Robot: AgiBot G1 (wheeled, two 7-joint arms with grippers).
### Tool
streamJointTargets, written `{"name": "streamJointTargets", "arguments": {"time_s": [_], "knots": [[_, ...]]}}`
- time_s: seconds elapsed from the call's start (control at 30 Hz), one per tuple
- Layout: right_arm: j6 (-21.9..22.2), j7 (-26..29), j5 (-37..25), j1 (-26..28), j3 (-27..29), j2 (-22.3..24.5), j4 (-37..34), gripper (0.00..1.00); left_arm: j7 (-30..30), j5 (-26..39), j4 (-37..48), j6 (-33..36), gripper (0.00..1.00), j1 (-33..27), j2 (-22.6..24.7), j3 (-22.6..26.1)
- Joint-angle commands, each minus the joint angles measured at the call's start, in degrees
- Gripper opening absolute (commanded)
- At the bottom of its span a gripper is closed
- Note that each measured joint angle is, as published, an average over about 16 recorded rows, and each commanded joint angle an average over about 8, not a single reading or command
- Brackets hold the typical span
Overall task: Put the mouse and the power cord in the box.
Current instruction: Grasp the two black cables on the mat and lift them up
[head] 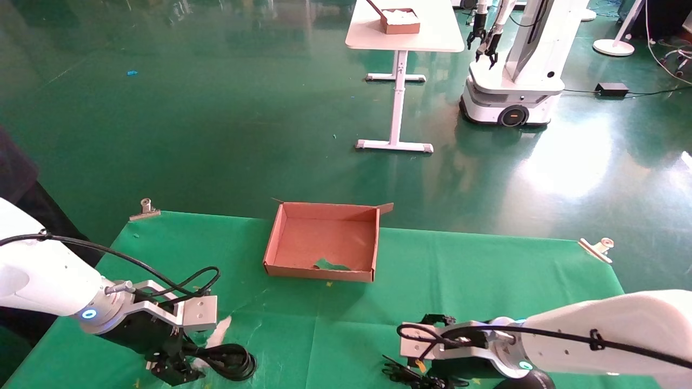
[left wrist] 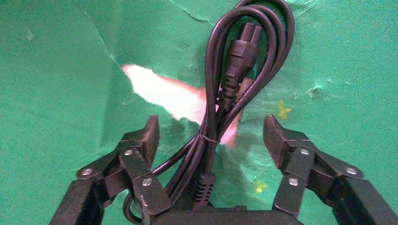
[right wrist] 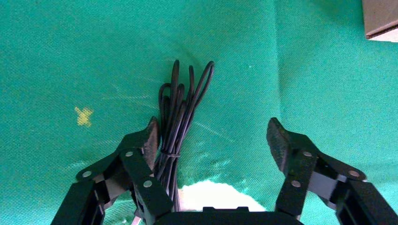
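— While bent low over the near left corner of the green cloth (head: 459, 259), hovered with fingers spread wide: left gripper (head: 170, 370) straddling the coiled power cord (left wrist: 244, 79), pads clear of the rubber on both sides.

— And on the right?

— Reached in from the near right edge, right gripper (head: 419, 373) likewise spread apart, with a tied bundle of thin black mouse wire (right wrist: 176, 112) lying close against one pad. Only a dark rounded shape (head: 527, 381) glimpsed under the right forearm at the bottom edge of the head view; could not tell whether that was the mouse.

— Room to move?

— Plenty. Sat empty at the far middle of the cloth, the box (head: 278, 232), torn floor showing green, corner flap raised, well apart from both arms. Open cloth between.

— Surface and surroundings?

— Torn cloth beneath the cord, pale table showing through. Clamped at the far corners by metal clips (head: 145, 208). Beyond, glossy green floor, a white table (head: 403, 38) with a smaller box, and another white robot (head: 519, 65).
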Motion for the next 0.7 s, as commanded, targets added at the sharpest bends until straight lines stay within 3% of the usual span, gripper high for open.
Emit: {"name": "streamJointTargets", "arguments": {"time_s": [0.03,0.7], "knots": [[-0.02,0.01,0.04,-0.03,0.02,0.03,0.07,0.00,-0.01,0.00,-0.02,0.00,0.00,0.00,0.00,0.00],[-0.05,0.06,0.18,-0.14,0.12,0.12,0.28,0.00,-0.07,0.00,-0.14,0.04,0.00,0.04,-0.07,0.00]]}}
